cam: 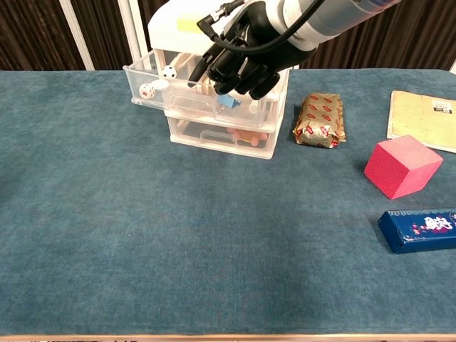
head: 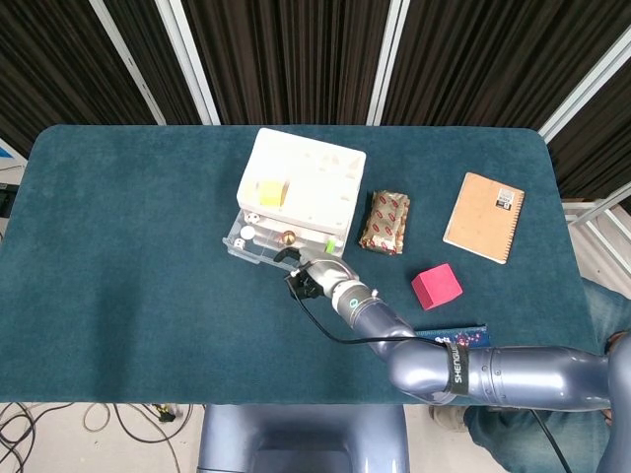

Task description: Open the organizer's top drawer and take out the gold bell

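The right hand [cam: 242, 60] grips the front of the open drawer [cam: 160, 96]; the yellow label [head: 269, 193] is unreadable.

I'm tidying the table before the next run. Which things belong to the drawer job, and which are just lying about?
Job:
organizer
top drawer, pulled partly out
gold bell, inside the drawer
right hand, at the drawer front

Lying about:
foil packet
notebook
pink cube
blue box
dice in the drawer
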Action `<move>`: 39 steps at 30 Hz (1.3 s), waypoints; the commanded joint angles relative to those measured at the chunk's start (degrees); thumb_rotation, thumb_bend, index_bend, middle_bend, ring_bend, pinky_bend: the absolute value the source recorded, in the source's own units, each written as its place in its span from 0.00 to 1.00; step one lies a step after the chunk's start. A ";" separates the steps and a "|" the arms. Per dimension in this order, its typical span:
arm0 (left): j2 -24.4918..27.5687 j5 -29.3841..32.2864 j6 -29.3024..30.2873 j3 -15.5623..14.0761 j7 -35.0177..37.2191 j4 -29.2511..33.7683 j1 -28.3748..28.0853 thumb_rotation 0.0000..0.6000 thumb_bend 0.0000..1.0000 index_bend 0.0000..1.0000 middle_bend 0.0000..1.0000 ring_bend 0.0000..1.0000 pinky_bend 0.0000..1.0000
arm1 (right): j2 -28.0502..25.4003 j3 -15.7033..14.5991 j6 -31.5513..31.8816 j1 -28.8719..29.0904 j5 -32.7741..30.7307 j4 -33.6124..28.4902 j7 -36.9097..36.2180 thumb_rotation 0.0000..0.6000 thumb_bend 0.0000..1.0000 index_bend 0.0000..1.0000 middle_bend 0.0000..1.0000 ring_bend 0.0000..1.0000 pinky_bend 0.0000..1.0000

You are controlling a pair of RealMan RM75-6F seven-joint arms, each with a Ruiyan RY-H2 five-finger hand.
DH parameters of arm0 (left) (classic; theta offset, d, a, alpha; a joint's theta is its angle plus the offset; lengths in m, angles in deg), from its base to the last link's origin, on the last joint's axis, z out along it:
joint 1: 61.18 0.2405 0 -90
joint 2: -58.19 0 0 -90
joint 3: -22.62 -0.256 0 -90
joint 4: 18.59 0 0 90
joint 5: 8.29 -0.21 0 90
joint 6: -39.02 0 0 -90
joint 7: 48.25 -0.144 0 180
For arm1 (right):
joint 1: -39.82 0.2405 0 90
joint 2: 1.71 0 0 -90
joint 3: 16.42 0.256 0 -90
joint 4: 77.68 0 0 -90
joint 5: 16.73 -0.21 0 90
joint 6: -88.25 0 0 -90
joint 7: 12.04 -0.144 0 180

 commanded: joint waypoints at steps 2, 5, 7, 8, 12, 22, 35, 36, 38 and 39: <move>0.01 -0.06 0.02 -0.01 0.00 0.03 -0.01 1.00 0.24 0.13 0.00 0.00 0.00 | -0.54 -0.06 -0.42 0.15 0.51 -0.73 -0.56 1.00 0.83 0.25 0.88 1.00 0.97; 0.00 -0.14 0.05 -0.03 -0.16 0.06 -0.02 1.00 0.24 0.13 0.00 0.00 0.00 | -0.83 -0.30 -0.73 0.17 1.01 -1.32 -0.94 1.00 0.83 0.25 0.88 1.00 0.97; -0.04 -0.08 0.11 0.01 -0.08 -0.04 0.01 1.00 0.24 0.13 0.00 0.00 0.00 | -0.96 -0.61 -0.92 0.28 1.37 -1.62 -1.05 1.00 0.83 0.25 0.88 1.00 0.97; -0.05 -0.07 0.12 0.02 -0.07 -0.03 0.02 1.00 0.24 0.13 0.00 0.00 0.00 | -1.01 -0.71 -0.99 0.33 1.47 -1.72 -1.13 1.00 0.83 0.25 0.88 1.00 0.97; 0.02 -0.11 0.09 0.01 -0.17 0.05 -0.02 1.00 0.24 0.13 0.00 0.00 0.00 | -1.21 -0.96 -1.18 0.69 1.92 -2.15 -1.64 1.00 0.83 0.25 0.88 1.00 0.97; 0.02 -0.11 0.11 0.01 -0.17 0.09 -0.01 1.00 0.24 0.13 0.00 0.00 0.00 | -1.59 -1.76 -1.14 1.09 2.96 -2.79 -2.96 1.00 0.83 0.25 0.88 1.00 0.97; 0.10 0.11 -0.18 0.00 -0.11 0.19 -0.05 1.00 0.24 0.13 0.00 0.00 0.00 | -3.94 -1.66 1.23 0.30 6.17 -3.91 -4.81 1.00 0.49 0.25 0.87 1.00 0.97; 0.10 0.05 -0.17 -0.01 -0.12 0.19 -0.06 1.00 0.24 0.13 0.00 0.00 0.00 | -4.38 -1.54 1.69 0.00 6.82 -4.16 -4.92 1.00 0.43 0.25 0.87 1.00 0.97; 0.11 -0.03 -0.10 -0.03 -0.18 0.24 -0.04 1.00 0.24 0.13 0.00 0.00 0.00 | -5.34 -1.52 3.67 -0.81 9.07 -4.91 -4.83 1.00 0.35 0.25 0.85 1.00 0.97; 0.13 0.00 -0.10 -0.03 -0.16 0.29 -0.03 1.00 0.24 0.13 0.00 0.00 0.00 | -5.56 -1.64 4.72 -1.05 10.12 -5.08 -4.53 1.00 0.31 0.25 0.84 1.00 0.97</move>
